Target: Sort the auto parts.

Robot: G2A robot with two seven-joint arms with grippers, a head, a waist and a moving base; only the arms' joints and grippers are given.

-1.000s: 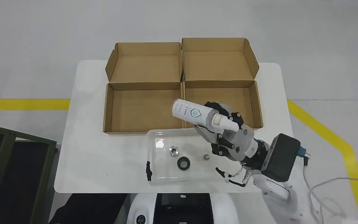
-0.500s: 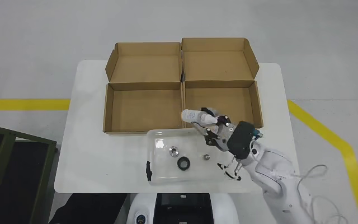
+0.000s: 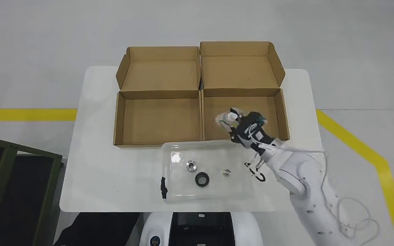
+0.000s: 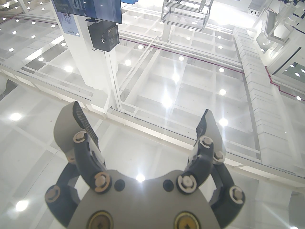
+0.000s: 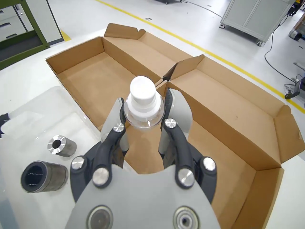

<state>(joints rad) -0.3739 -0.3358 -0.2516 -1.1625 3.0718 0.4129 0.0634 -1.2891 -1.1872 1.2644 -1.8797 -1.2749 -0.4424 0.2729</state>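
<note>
The right gripper (image 5: 143, 111) is closed on a small spray bottle (image 5: 142, 94) above the right cardboard box (image 3: 274, 108), just right of centre in the top view. The left gripper (image 4: 143, 120) is wide open.

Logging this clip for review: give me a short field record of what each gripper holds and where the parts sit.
right gripper: shut on the spray bottle, over the right cardboard box
left gripper: open, holding nothing, aimed at the ceiling
clear tray: holds a metal sleeve, a dark bushing and a small metal piece
</note>
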